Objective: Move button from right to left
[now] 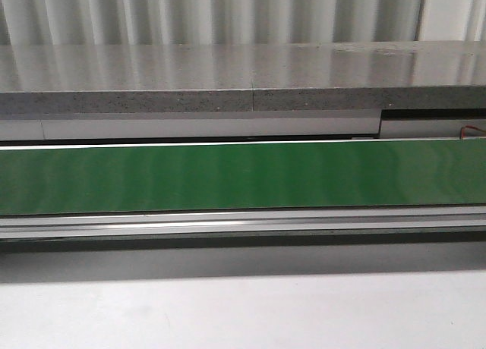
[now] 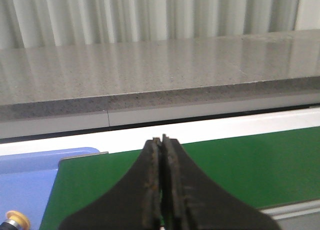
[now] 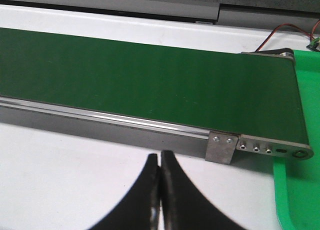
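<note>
In the left wrist view a small orange-yellow round cap (image 2: 17, 220) shows at the frame's corner, on a blue tray (image 2: 30, 175). Its body is cut off by the edge, so I cannot tell whether it is the button. No button shows in the front view or the right wrist view. My left gripper (image 2: 161, 139) is shut and empty, over the left end of the green conveyor belt (image 2: 240, 165). My right gripper (image 3: 160, 154) is shut and empty, over the white table just in front of the belt (image 3: 150, 75). Neither gripper shows in the front view.
The belt (image 1: 243, 174) runs across the table, with a metal rail (image 1: 243, 226) along its front. A grey stone counter (image 1: 228, 76) stands behind it. A green tray (image 3: 305, 190) lies at the belt's right end, with red and black wires (image 3: 280, 32) behind.
</note>
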{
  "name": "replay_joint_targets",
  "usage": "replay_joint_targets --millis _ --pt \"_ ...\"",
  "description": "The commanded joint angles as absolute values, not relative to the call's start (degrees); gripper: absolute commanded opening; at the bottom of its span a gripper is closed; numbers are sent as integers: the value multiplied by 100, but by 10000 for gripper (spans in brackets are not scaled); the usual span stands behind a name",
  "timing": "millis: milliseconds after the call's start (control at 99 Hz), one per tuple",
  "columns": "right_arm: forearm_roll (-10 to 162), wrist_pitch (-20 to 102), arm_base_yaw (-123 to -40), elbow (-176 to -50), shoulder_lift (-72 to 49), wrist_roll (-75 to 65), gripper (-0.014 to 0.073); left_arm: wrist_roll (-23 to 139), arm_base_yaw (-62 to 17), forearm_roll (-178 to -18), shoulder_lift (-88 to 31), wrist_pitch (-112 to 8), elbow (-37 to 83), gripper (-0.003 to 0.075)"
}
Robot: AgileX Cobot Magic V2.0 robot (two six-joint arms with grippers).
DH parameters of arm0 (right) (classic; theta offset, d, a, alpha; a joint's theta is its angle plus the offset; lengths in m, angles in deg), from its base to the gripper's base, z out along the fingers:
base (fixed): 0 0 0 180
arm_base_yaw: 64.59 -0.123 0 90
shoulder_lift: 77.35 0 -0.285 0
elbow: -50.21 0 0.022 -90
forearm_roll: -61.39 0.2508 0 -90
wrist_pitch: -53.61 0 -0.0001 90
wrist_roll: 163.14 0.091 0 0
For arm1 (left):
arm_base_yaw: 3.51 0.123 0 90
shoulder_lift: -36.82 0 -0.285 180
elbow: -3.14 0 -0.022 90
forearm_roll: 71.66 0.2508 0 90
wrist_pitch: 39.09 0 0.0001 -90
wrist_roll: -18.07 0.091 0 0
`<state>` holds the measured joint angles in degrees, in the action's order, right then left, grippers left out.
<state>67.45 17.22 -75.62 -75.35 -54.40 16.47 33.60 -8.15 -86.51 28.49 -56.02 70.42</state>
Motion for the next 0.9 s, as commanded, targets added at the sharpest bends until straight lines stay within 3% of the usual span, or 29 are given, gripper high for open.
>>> replay_joint_targets --millis 0,202,394,888 --pt "6710 2158 -7580 -7679 -5391 1614 -67 3299 -857 -8586 2836 -4574 7148 -20" --pt "6710 2158 -7580 -7679 -5391 1614 -67 1859 -857 -7017 2836 -4036 7699 -20" --pt "6710 2158 -7580 -7679 -5391 1614 -67 1859 -801 -7003 3117 -3940 8302 -21" --pt "6710 2149 -7580 -7679 -5375 1614 -67 1870 -723 -6908 3115 -4230 8279 -20"
